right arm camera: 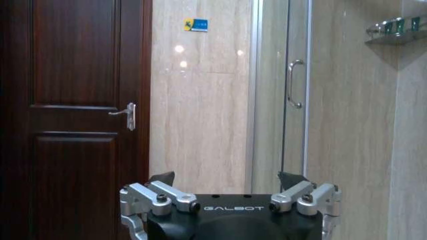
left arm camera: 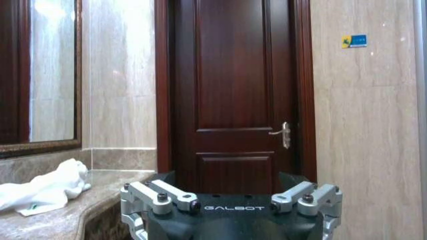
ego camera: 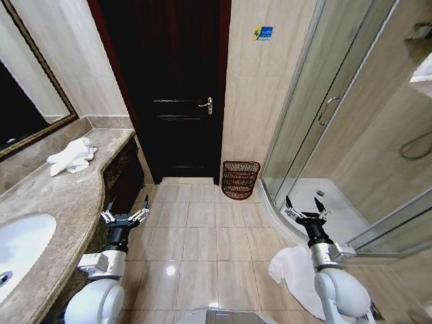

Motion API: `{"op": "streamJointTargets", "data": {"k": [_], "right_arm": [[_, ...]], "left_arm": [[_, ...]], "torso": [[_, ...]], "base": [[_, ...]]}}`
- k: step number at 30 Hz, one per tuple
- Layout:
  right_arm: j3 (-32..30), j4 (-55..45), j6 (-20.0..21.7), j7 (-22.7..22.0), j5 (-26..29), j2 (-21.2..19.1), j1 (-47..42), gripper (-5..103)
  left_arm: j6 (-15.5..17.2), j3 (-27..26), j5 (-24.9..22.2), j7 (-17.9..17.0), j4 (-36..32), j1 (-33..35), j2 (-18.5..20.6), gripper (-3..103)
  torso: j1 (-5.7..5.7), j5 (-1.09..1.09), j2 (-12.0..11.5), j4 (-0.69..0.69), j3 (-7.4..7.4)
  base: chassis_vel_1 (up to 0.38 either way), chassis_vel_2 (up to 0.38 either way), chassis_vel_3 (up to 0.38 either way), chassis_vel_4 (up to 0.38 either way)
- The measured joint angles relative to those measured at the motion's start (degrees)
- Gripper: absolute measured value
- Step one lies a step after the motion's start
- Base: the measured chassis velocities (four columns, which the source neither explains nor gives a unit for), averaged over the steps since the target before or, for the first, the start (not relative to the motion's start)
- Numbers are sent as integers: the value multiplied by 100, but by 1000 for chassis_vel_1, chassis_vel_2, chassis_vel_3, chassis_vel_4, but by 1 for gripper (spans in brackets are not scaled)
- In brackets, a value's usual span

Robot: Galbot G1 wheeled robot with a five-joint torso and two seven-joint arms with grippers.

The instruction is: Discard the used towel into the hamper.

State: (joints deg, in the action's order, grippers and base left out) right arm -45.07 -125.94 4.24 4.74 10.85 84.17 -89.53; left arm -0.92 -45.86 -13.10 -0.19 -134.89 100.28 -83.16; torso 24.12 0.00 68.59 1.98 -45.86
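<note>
Both grippers hang low with fingers spread and hold nothing: left gripper (ego camera: pixel 125 206) beside the counter (ego camera: pixel 47 196), right gripper (ego camera: pixel 306 206) near the shower. White towel (ego camera: pixel 72 156) lies on the counter, ahead-left of the nearer left gripper; the hamper (ego camera: pixel 239 179) stands by the wall ahead.

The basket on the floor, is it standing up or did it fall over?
Standing up. The hamper sits upright on the tiles against the wall beside the door, open top facing up.
</note>
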Motion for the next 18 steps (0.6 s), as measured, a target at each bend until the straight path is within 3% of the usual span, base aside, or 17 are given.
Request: {"op": "streamJointTargets", "data": {"k": [18], "right_arm": [[-17, -84, 192, 50, 98, -9, -58, 100]], "left_arm": [[-17, -7, 71, 12, -59, 36, -12, 100]], "torso": [[0, 0, 0, 0, 0]], "base": [[0, 0, 0, 0]]}}
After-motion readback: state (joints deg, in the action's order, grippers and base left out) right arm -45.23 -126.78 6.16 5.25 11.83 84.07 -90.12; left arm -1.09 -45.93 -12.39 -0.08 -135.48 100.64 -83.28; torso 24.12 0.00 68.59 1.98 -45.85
